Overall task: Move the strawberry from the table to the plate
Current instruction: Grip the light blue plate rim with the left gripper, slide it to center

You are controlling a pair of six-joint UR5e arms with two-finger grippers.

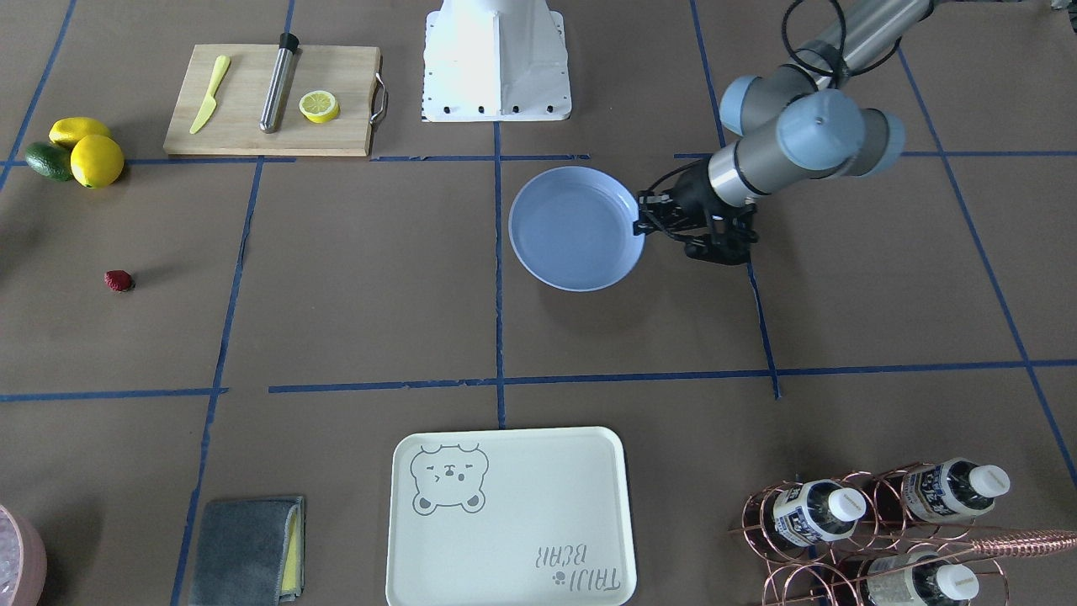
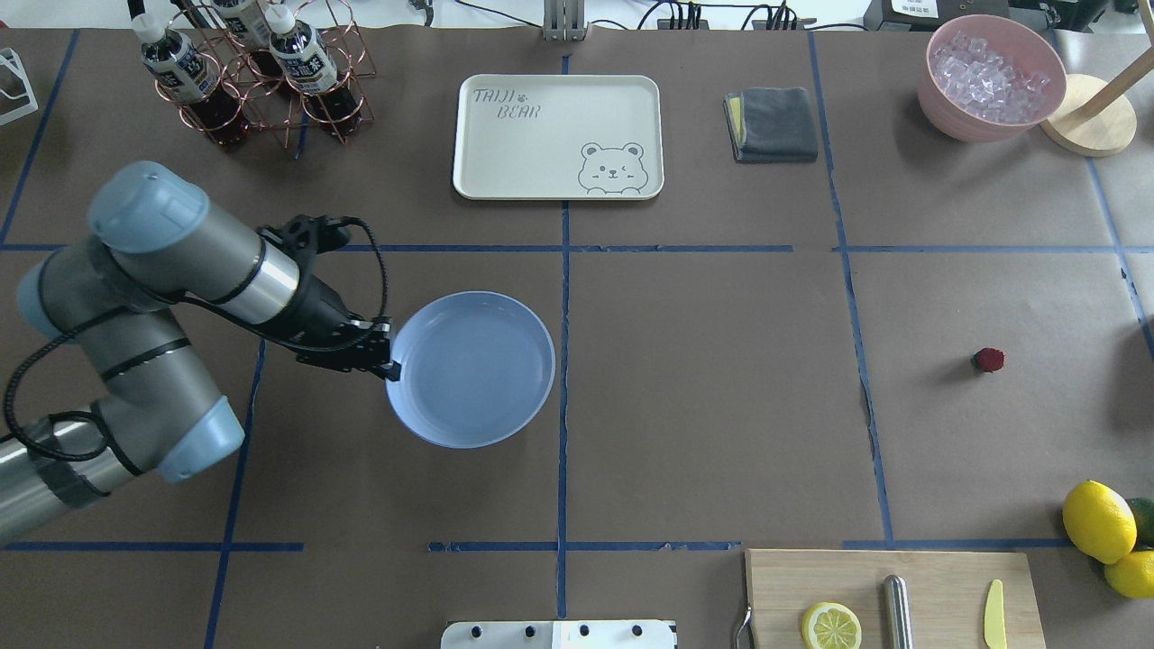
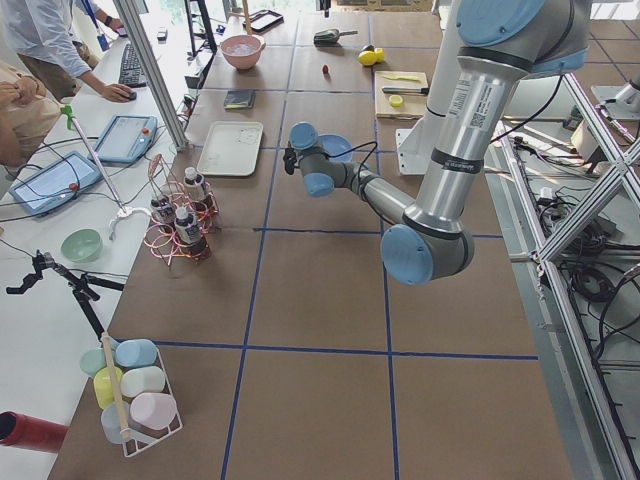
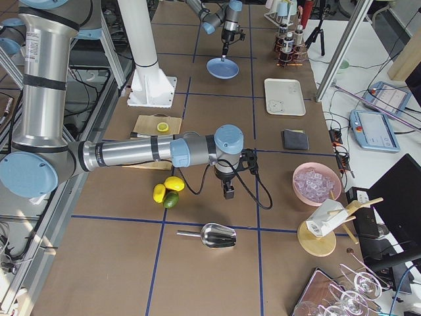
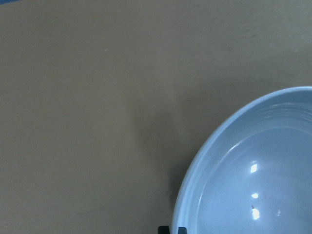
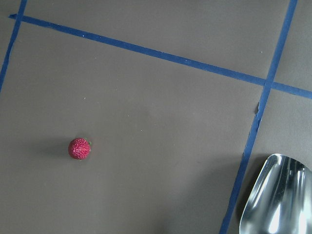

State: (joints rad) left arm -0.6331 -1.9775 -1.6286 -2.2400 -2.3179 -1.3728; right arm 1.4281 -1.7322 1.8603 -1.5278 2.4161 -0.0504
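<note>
The strawberry [image 2: 989, 360] is a small dark red berry lying alone on the brown table [image 2: 721, 406], far to the right in the overhead view. It also shows in the front-facing view [image 1: 119, 280] and low left in the right wrist view [image 6: 79, 148]. The pale blue plate [image 2: 478, 370] is left of centre, and it is bare inside. My left gripper [image 2: 389, 361] is shut on the plate's near-left rim [image 5: 187, 195]. My right gripper [image 4: 228, 192] shows in the exterior right view and at the top edge of the left view, hanging over the table near the lemons. I cannot tell whether it is open or shut.
A cutting board [image 2: 888, 599] holds a lemon half, a yellow knife and a steel rod. Lemons [image 2: 1098, 521] and an avocado lie at the right edge. A metal scoop [image 6: 278, 195], a bear tray [image 2: 559, 135], a grey cloth [image 2: 773, 124], a bottle rack [image 2: 252, 72] and a pink ice bowl [image 2: 990, 77] are also here.
</note>
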